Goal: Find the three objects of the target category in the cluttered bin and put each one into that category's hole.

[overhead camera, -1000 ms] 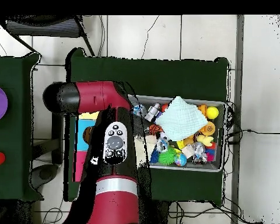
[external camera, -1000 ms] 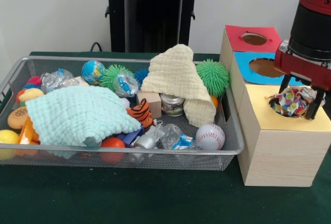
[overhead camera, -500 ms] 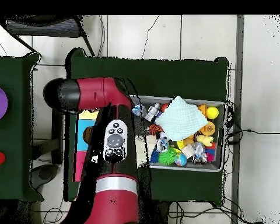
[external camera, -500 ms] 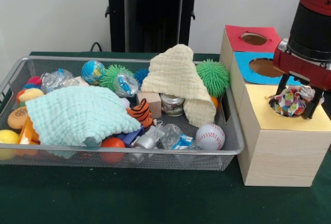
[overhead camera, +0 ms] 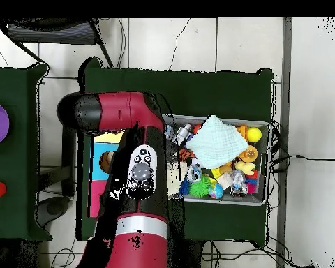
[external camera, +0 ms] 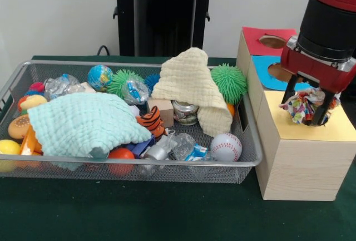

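Polka-dot fabric piece (external camera: 303,107) is between the open fingers of the gripper (external camera: 305,109), resting on the yellow-topped box (external camera: 311,132) near the table's right edge in the front view. That box's hole is hidden behind the fabric and gripper. Blue-topped box (external camera: 276,68) and red-topped box (external camera: 267,39) sit behind it, toward the far right corner. The wire mesh bin (external camera: 167,163) fills the left and middle of the table, touching or just beside the boxes. In it: mint-green waffle cloth (external camera: 83,123) at front left, cream waffle cloth (external camera: 194,88) draped upright mid-bin, baseball (external camera: 226,147) at the front right corner.
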Tool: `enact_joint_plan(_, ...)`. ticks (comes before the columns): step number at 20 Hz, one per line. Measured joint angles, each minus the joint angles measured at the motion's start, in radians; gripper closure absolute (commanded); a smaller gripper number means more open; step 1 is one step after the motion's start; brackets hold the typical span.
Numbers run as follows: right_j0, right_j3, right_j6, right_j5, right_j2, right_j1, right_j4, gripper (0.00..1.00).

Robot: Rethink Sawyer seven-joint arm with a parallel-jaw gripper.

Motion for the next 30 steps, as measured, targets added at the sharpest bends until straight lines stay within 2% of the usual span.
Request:
enact_joint_plan(19, -0.002, 0.002, 0.0, 0.0, -0.005, -0.005, 0.015, 0.0)
enact_joint_plan(30, -0.003, 0.021, 0.0, 0.0, -0.005, -0.075, 0.078, 0.0)
